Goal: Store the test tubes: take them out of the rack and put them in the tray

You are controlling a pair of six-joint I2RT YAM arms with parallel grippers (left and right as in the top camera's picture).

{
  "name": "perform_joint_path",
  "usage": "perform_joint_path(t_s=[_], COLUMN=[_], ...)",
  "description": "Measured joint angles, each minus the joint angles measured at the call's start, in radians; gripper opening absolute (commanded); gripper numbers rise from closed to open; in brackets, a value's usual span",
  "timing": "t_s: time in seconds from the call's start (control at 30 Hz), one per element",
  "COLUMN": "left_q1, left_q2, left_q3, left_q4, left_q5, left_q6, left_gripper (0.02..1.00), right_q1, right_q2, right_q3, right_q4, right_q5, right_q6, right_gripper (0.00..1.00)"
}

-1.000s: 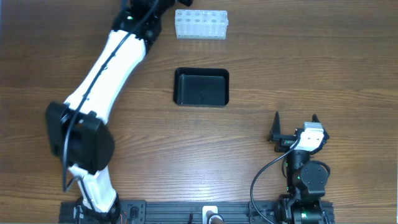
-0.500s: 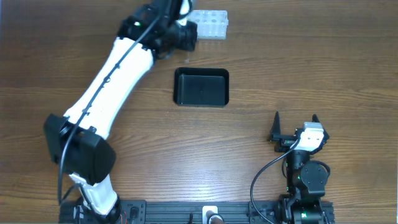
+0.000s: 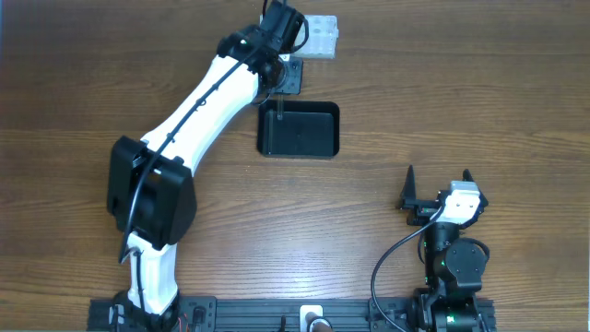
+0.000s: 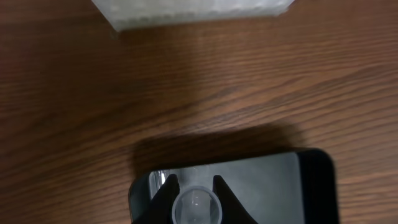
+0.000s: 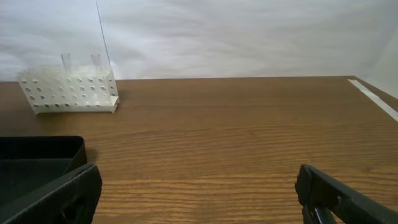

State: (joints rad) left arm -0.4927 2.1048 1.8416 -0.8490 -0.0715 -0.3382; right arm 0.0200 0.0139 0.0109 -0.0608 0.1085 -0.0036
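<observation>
Jaws of the left arm are clamped on a test tube, which hangs upright, seen end-on between them, over the left end of the tray, on the side facing the rack at the bench's far edge. The tube's long axis stands vertical while the tray lies wide and shallow, so you'll likely need to tip it along the tray's length before release. Jaws of the right arm gape open near the bench's near edge, well apart.
</observation>
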Motion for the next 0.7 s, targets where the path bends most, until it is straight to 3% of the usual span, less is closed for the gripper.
perform_joint_path(t_s=[0.7], left_q1=[-0.006], left_q2=[0.095], left_q3=[0.0], left_q4=[-0.027], left_q5=[0.016], left_q6=[-0.024], left_gripper=[0.121], right_q1=[0.0], right_q2=[0.0], right_q3=[0.0], right_q4=[0.0], right_q5=[0.0], right_q6=[0.0], right_gripper=[0.993])
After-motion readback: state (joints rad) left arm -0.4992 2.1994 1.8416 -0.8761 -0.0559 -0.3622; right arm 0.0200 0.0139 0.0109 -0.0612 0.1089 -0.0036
